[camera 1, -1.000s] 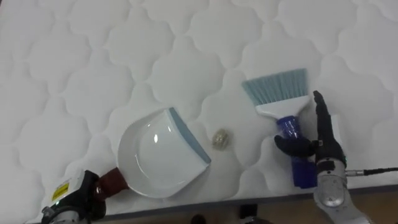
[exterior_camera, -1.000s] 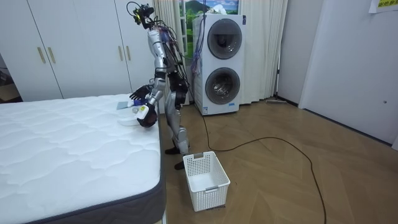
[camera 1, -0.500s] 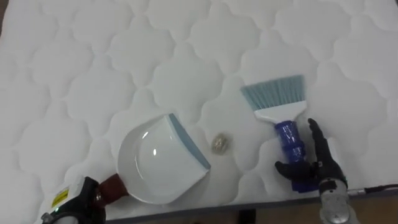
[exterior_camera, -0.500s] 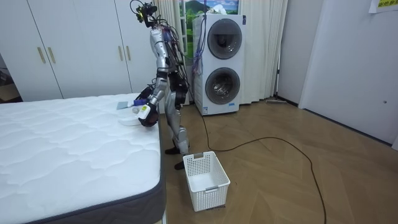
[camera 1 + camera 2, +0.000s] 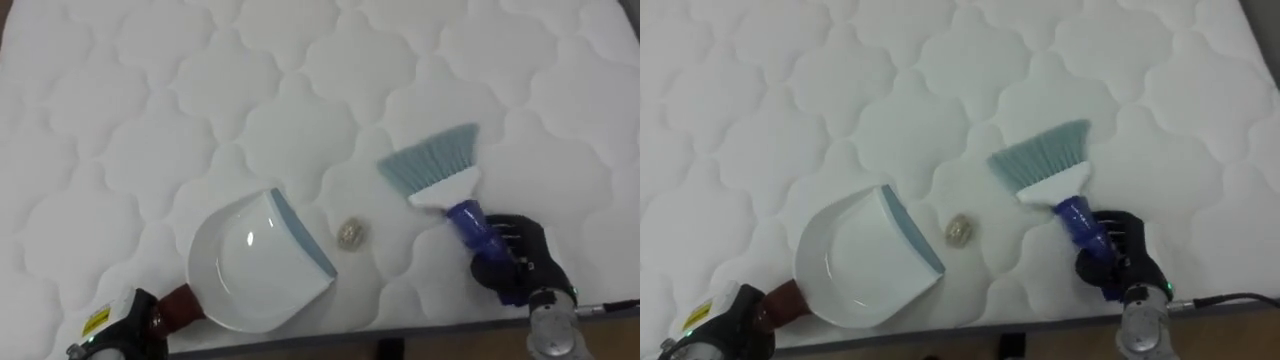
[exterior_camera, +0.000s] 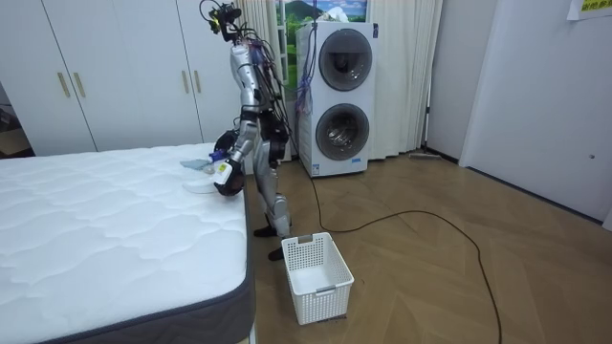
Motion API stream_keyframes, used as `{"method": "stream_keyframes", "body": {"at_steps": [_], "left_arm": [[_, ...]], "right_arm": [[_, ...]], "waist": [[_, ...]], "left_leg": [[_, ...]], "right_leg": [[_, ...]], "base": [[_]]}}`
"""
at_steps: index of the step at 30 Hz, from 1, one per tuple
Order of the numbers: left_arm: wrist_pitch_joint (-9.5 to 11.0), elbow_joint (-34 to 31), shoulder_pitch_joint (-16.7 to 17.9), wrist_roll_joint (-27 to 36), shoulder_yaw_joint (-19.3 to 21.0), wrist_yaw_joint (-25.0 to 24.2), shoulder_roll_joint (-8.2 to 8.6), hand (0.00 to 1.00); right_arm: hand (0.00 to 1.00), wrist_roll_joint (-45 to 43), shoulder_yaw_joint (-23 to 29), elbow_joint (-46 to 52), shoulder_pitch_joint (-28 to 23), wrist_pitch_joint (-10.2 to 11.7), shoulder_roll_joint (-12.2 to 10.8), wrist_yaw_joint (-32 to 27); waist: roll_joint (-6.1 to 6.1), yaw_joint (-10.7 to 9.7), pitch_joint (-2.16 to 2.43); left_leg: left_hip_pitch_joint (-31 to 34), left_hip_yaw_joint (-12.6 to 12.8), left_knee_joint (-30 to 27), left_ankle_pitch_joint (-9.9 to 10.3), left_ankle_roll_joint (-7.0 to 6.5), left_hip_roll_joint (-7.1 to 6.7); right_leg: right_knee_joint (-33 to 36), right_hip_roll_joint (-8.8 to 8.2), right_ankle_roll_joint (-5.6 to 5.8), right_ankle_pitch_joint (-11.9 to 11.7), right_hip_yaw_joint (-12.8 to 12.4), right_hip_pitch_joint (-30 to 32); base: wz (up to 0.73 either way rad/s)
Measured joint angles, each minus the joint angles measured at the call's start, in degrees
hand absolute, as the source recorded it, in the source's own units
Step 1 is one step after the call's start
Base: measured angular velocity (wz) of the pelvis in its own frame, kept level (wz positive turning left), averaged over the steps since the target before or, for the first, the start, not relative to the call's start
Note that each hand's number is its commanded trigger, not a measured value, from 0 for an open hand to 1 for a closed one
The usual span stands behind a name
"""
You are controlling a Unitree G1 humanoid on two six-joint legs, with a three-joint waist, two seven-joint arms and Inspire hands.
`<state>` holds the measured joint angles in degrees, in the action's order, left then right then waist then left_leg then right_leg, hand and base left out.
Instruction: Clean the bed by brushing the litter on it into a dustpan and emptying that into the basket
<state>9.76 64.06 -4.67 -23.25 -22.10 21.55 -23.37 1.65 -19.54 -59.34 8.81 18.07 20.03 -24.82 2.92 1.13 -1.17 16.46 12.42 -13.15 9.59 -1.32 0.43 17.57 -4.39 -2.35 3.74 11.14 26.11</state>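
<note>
**Brush in hand, crumb waiting beside the pan**

The shallow white plastic dustpan with a grey-blue lip (image 5: 255,265) lies on the white quilted mattress (image 5: 200,100) with its mouth turned to the robot's right. Just off that lip sits a small crumpled beige scrap (image 5: 349,234), apart from the pan. Further right of the dustpan is the hand brush with a blue handle, white collar and pale blue-grey bristles (image 5: 440,185). The right hand (image 5: 515,262) is curled round its handle.

The brush's long axis runs from the handle, right of the dustpan and near the mattress edge, up and leftward. The bristles fan away from the robot, with their left corner closest to the scrap.

The brush is probably light. Its handle looks stiff and smooth (likely to twist in a loose grasp), so a firm hold on the middle of the handle should suit. The bristles are soft and should bend on the padded surface, and the scrap looks light enough to skip.

The left hand (image 5: 125,320) is at the dustpan's dark red handle. It grips the handle.
</note>
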Motion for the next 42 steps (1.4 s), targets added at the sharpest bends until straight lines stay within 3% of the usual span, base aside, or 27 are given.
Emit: {"method": "stream_keyframes", "body": {"at_steps": [14,31,34,37,39,42], "left_arm": [[-0.6,0.0,-0.5,0.0,0.0,0.2,0.0,1.0],[-0.8,-0.6,-1.2,-0.5,0.0,0.2,-0.21,1.0],[-1.2,-1.3,-1.8,-2.8,0.1,0.1,-0.84,1.0],[-1.1,-3.1,-2.7,-6.0,1.2,0.0,-3.05,1.0],[-1.4,-4.5,-3.0,-6.6,1.2,-0.1,-5.18,1.0],[-2.1,-5.2,-4.0,-7.3,1.2,-1.0,-6.39,1.0]], "right_arm": [[1.0,-0.1,0.7,-0.7,0.0,0.2,-1.5,0.4],[1.0,-3.6,1.1,-6.3,3.6,0.2,-1.3,-0.6],[1.0,-5.8,1.1,-7.4,5.1,0.0,0.1,-0.2],[1.0,-13.8,2.8,-7.4,6.7,-0.4,3.1,0.2],[1.0,-19.7,2.1,-7.2,8.8,-2.2,6.0,0.8],[1.0,-25.4,0.6,-6.7,11.5,-3.6,9.4,1.7]], "waist": [[-0.22,0.0,-0.56],[-0.31,-0.5,-0.61],[-0.83,-0.3,-0.85],[-2.01,-0.2,-0.98],[-3.56,0.8,-1.0],[-5.24,1.0,-0.97]], "left_leg": [[0.2,-0.1,0.0,0.0,0.0,-0.03],[0.3,-0.4,0.3,-0.2,-0.24,-0.19],[0.3,-0.4,0.3,-0.2,-0.38,-0.24],[0.8,-0.3,0.0,-0.3,-0.47,-0.31],[1.1,0.0,-0.4,-0.3,-0.47,-0.27],[2.1,0.0,-1.0,-0.3,-0.47,-0.19]], "right_leg": [[0.0,-0.04,0.03,0.0,0.1,0.0],[0.0,-0.44,0.14,0.0,0.8,0.0],[0.3,-0.61,0.18,0.0,0.8,0.0],[0.6,-0.71,0.19,0.0,0.7,0.5],[1.2,-0.67,0.05,0.0,0.3,1.1],[1.4,-0.72,-0.16,-0.1,0.6,1.9]], "base": [[0.0],[0.01],[0.0],[0.02],[-0.08],[0.0]]}}
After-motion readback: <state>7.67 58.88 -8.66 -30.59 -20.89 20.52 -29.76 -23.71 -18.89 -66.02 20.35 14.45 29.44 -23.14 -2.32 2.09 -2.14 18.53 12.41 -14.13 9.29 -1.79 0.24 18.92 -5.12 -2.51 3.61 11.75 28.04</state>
